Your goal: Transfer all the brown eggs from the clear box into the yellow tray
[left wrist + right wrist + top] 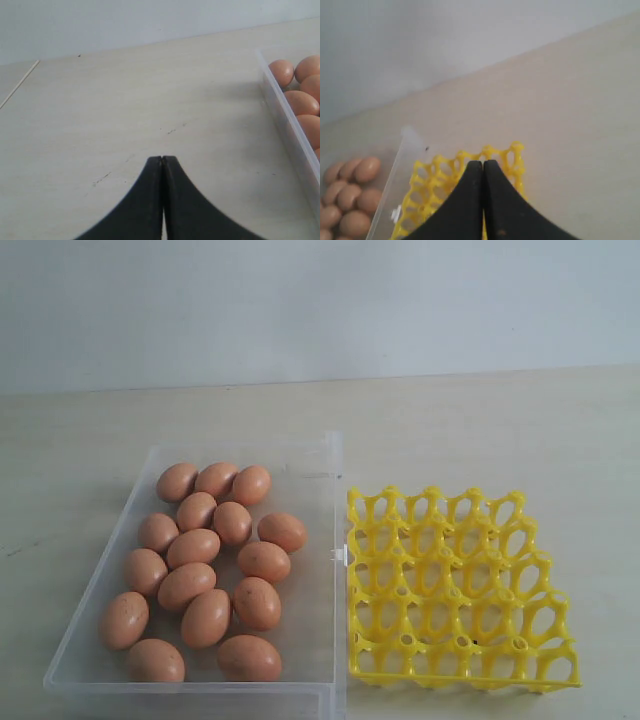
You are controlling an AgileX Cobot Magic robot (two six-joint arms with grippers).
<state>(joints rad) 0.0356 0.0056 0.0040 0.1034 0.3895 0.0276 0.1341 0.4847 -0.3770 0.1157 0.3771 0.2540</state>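
A: Where do the eggs sit?

B: All sixteen eggs [193, 548] lie loose in the box [318, 630], crowded together with many touching. A bare strip of floor runs along the side nearest the tray [404, 592]. The tray stands just beside the box, and every cup is vacant.

A: So which step is this?

B: The very start, I'd say. No egg has been lifted, and the first pick is yet to be made.

A: And the grippers?

B: Neither shows in the exterior view. The left gripper [161, 159] has its jaws pressed together and holds nothing. It hangs over the bare table [125, 100], outside the box wall, with a few eggs visible past that wall, off to one side of the tips. The right gripper [483, 162] is also closed tight and empty. It hangs over the tray, and the eggs are beyond the tray's edge, in the box.

A: What does the next move call for?

B: One gripper must part its jaws, cross the low wall and come down around a single egg. An outer egg facing the bare strip looks best, since the fingers have room there. The grip should be gentle, because the eggs are round and could roll or nudge their neighbours.
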